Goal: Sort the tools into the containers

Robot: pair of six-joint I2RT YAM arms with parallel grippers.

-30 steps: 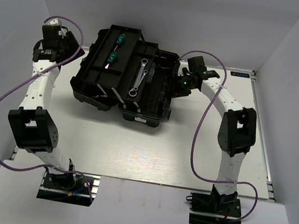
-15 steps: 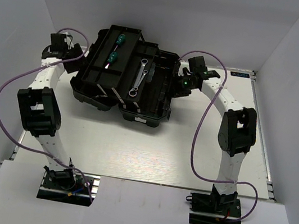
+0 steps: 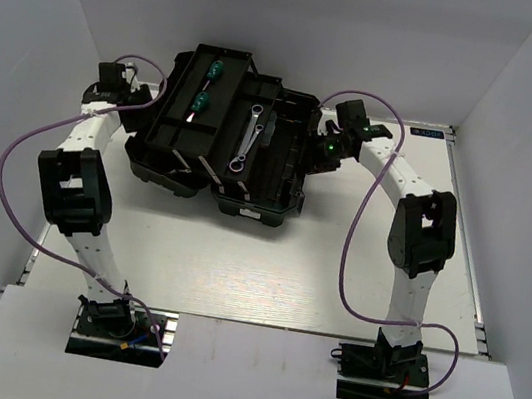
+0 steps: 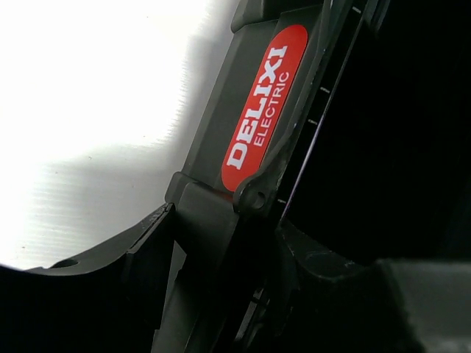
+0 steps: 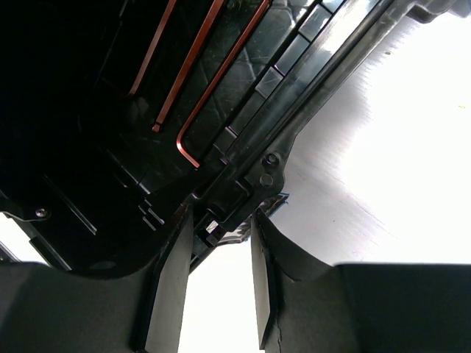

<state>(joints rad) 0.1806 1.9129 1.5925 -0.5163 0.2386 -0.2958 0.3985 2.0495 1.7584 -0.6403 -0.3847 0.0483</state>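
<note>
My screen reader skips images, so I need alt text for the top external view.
An open black toolbox sits toward the far side of a white table, with two green-handled screwdrivers in its left tray and two silver wrenches in the section beside it. The left gripper is at its left edge, the right gripper at its right edge.

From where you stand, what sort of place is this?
Probably a robotics lab test cell: plain white walls box in a white table, a left arm and a right arm are bolted at its near edge, and an open black toolbox holds wrenches and screwdrivers.
</note>
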